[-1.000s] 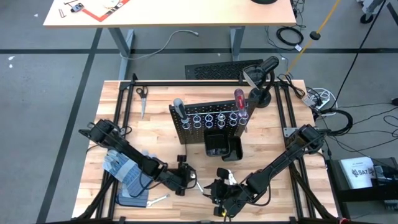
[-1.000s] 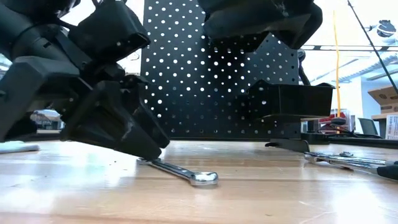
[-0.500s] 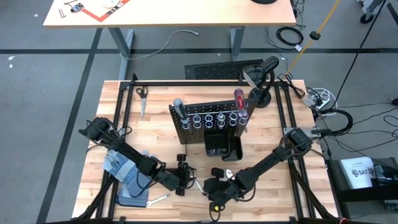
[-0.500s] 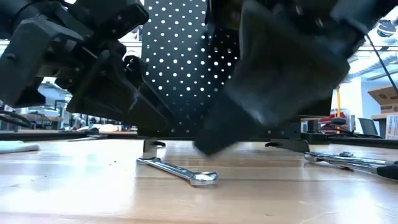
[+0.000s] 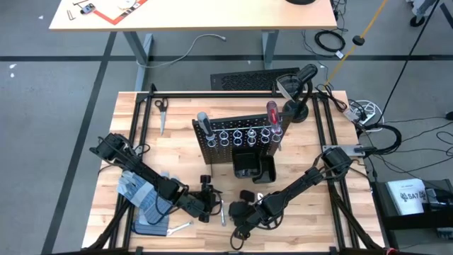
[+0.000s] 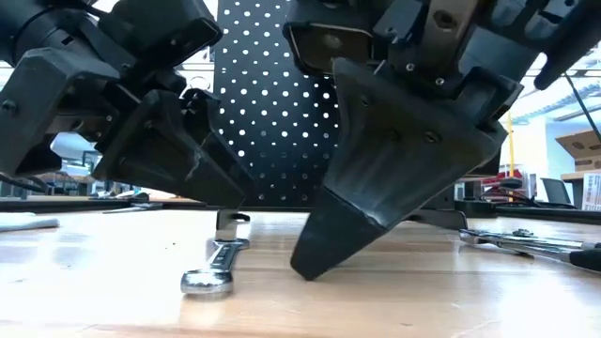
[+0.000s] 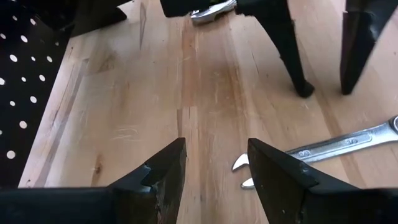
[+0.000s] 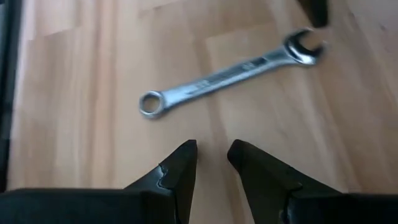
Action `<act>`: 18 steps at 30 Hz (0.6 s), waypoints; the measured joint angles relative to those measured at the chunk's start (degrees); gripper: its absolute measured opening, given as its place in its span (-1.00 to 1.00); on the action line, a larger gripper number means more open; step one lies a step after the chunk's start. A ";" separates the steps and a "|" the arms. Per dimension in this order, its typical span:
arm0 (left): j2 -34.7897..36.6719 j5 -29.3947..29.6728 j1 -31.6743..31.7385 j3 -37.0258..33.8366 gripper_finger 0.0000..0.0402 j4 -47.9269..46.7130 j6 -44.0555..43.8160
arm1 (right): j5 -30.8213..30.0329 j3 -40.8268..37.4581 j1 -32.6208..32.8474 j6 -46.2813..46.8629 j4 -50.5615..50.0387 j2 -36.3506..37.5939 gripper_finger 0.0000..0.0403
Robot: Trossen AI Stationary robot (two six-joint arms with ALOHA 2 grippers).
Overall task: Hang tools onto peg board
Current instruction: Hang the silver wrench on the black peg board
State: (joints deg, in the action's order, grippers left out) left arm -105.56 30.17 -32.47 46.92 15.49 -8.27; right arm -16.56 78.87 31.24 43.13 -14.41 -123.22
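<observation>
A silver wrench (image 5: 221, 211) lies flat on the wooden table between my two grippers, its ring end (image 6: 205, 282) toward the near edge and its open end (image 7: 244, 167) just ahead of my left fingers. My left gripper (image 5: 210, 202) hovers open to the wrench's left. My right gripper (image 5: 237, 212) stands open with a narrow gap to the wrench's right, slanting down, its tips (image 6: 305, 270) low over the wood. The peg board (image 5: 237, 138) stands upright behind them, with a red-handled screwdriver (image 5: 271, 113) and a grey-handled one (image 5: 203, 122) in its rings.
Blue-grey gloves (image 5: 138, 191) lie at the near left, with a second wrench (image 5: 182, 227) beside them. Scissors (image 5: 161, 113) lie at the far left. A black bin (image 5: 248, 166) sticks out from the peg board's front. Another silver tool (image 6: 516, 242) lies on the table to the right.
My right gripper has come down toward the table and moved left toward the wrench, tipping more steeply. The wrench has turned about on the table: its ring end, which pointed right, now points to the near edge. What turned it does not show.
</observation>
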 joint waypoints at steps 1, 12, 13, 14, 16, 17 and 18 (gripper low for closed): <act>0.00 0.00 0.00 0.00 -0.09 -0.10 0.05 | -0.08 0.00 0.00 0.54 -0.56 0.03 -0.41; 0.07 0.13 0.09 0.02 -0.09 -0.85 0.13 | -3.31 0.97 0.60 -16.51 13.99 0.75 -0.41; 0.07 0.16 0.09 0.02 -0.09 -0.85 0.13 | -3.18 1.39 0.31 -17.03 14.10 0.58 -0.41; 0.07 0.16 0.09 0.02 -0.09 -0.84 0.11 | -3.07 1.51 0.17 -17.64 14.19 0.41 -0.41; 0.07 0.16 0.09 0.02 -0.09 -0.84 0.04 | -2.97 1.51 -0.18 -18.83 14.68 0.20 -0.41; 0.07 0.16 0.09 0.02 -0.09 -0.86 0.02 | -2.92 1.51 -0.24 -19.40 15.28 0.20 -0.41; 0.07 0.16 0.09 0.02 -0.09 -0.88 0.02 | -2.92 1.55 -0.26 -19.77 15.85 0.23 -0.41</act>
State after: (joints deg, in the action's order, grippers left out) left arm -105.49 30.33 -32.38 46.94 14.61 -8.25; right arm -19.49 80.42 30.98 23.36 1.45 -122.99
